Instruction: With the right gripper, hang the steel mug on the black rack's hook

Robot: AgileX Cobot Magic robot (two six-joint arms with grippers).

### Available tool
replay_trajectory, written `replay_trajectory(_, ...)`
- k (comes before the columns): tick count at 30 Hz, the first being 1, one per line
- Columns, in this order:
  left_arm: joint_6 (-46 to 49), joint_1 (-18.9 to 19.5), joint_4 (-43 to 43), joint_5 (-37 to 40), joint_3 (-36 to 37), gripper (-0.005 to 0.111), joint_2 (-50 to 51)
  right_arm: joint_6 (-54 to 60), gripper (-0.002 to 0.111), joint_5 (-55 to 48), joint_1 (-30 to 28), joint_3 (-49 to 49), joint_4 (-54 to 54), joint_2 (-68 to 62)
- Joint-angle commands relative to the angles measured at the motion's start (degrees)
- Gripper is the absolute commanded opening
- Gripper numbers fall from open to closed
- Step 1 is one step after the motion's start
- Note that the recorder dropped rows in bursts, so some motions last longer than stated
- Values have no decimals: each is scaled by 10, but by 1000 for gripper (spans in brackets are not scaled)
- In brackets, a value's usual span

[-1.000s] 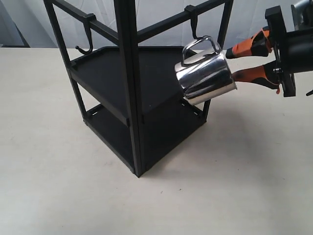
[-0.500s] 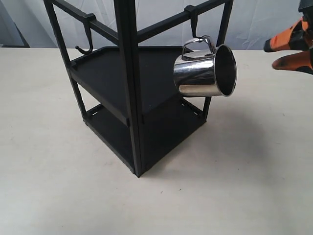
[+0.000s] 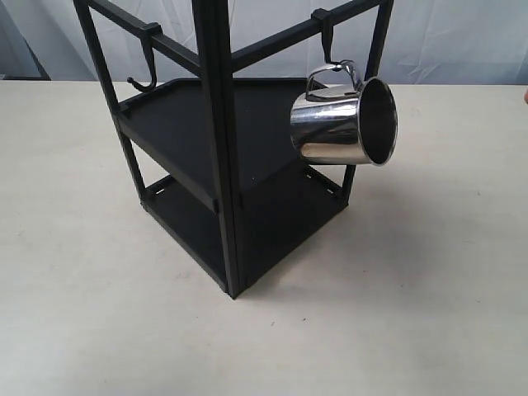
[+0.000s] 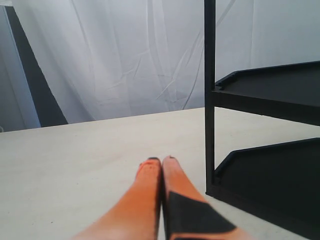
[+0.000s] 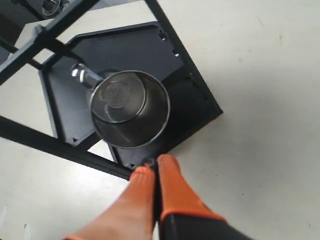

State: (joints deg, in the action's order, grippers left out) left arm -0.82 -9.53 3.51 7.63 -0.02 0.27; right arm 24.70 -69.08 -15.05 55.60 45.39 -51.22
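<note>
The steel mug [image 3: 340, 122] hangs by its looped handle from the hook [image 3: 327, 45] on the black rack's [image 3: 216, 148] right top rail, mouth turned to the right. In the right wrist view I look into the mug's open mouth [image 5: 129, 107], with the rack's shelf behind it. My right gripper [image 5: 153, 162] is shut, its orange fingers pressed together with nothing between them, drawn back clear of the mug. It is all but out of the exterior view. My left gripper [image 4: 161, 159] is shut and empty, well above the table beside the rack's post [image 4: 209, 95].
A second hook [image 3: 147, 62] hangs free on the rack's left rail. The rack stands on a pale table [image 3: 396, 289], with a white curtain [image 4: 125, 55] behind. Bare tabletop lies in front and to the right of the rack.
My right gripper let go of the mug, which now hangs on the hook, then pulled away to the right out of the exterior view and shut. The mug swung slightly and settled.
</note>
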Motion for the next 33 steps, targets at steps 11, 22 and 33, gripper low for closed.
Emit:
replay_trajectory(11,-1,-3,4,-3,0,1,-3,24,0,124,97,-29,-8,129)
replay_trajectory(22,-1,-3,4,-3,0,1,-3,83,0,511,104,-339,-15,270)
replay_trajectory(33,-1,-3,4,-3,0,1,-3,81,0,640,104,-556,-4,414)
